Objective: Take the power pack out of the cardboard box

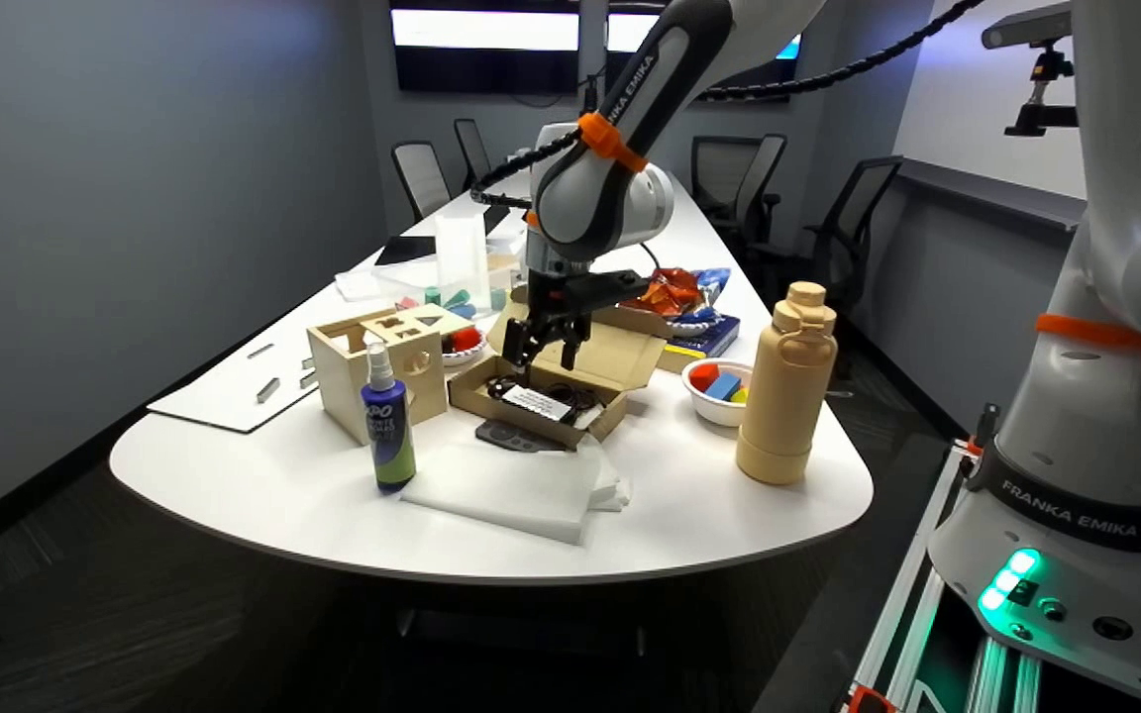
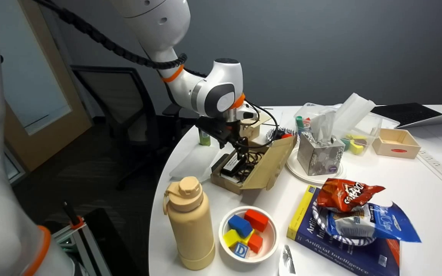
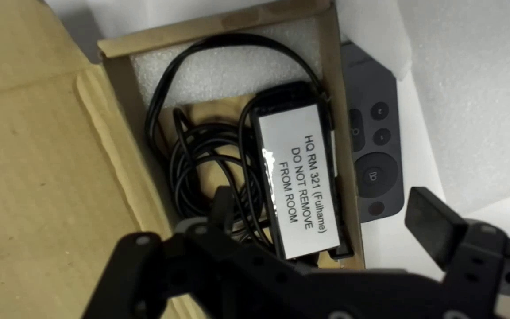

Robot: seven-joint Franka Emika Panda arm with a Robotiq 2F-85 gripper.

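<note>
The power pack (image 3: 299,177) is a black block with a white label. It lies in the shallow brown cardboard box (image 3: 120,141), beside its coiled black cord (image 3: 193,168). The pack also shows in both exterior views (image 1: 537,402) (image 2: 233,164). The box lid (image 2: 269,168) stands folded open. My gripper (image 3: 326,215) is open and empty, pointing down above the box, as an exterior view (image 1: 544,352) shows. In the wrist view one finger is over the cord and the other appears beyond the box's side wall. The pack's lower end is partly hidden by the gripper.
A dark remote (image 3: 372,133) lies against the box. White foam sheet (image 1: 506,490), spray bottle (image 1: 387,426) and wooden shape box (image 1: 338,386) stand nearby. A tan bottle (image 1: 783,396), bowl of blocks (image 2: 272,247), book (image 2: 320,237) and tissue box (image 2: 317,157) are also around it.
</note>
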